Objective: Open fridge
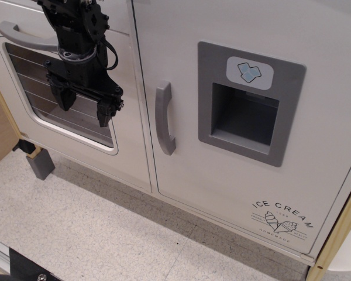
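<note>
Occupying the right and centre of the view, the fridge (pixel 234 175) is standing with its large white door closed flush in its frame. Its vertical grey handle (pixel 164 118) is sitting near the door's left edge, with the grey dispenser recess (pixel 245 111) to its right under a blue ice-cube badge (pixel 250 72); the "ICE CREAM" logo (pixel 282 220) is showing at lower right. The black gripper (pixel 82 104) is hanging released, fingers spread and holding nothing, in front of the oven door (pixel 128 158) window (pixel 58 105), left of the handle and apart from it. A speckled pale floor (pixel 105 234) is running beneath, with a grey foot (pixel 40 164) and a wooden panel (pixel 0 129) at left.
</note>
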Controlling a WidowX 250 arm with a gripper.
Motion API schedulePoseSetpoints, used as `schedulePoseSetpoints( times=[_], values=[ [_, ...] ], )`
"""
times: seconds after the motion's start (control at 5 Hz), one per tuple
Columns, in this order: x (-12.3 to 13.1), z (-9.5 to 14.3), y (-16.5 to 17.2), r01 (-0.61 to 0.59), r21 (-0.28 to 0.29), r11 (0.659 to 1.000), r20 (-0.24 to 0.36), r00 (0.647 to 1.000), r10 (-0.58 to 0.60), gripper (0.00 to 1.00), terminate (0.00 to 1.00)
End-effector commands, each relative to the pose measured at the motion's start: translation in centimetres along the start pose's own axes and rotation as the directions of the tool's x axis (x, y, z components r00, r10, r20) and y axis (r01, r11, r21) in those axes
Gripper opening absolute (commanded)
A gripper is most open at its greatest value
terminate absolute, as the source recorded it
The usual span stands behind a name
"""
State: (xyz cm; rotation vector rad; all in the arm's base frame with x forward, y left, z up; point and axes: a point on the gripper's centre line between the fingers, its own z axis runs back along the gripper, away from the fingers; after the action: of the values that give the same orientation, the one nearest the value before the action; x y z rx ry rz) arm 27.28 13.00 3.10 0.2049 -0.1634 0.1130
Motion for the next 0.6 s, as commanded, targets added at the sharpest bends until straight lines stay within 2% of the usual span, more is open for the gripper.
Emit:
schedulePoseSetpoints(
  times=[0.0,0.4],
  values=[
    [0.0,0.0,0.0,0.000,0.000,1.000,0.000,1.000,0.000,1.00,0.00],
    [-0.5,0.5,-4.4,0.061,-0.054,0.997,0.075,0.996,-0.056,1.00,0.00]
  ],
)
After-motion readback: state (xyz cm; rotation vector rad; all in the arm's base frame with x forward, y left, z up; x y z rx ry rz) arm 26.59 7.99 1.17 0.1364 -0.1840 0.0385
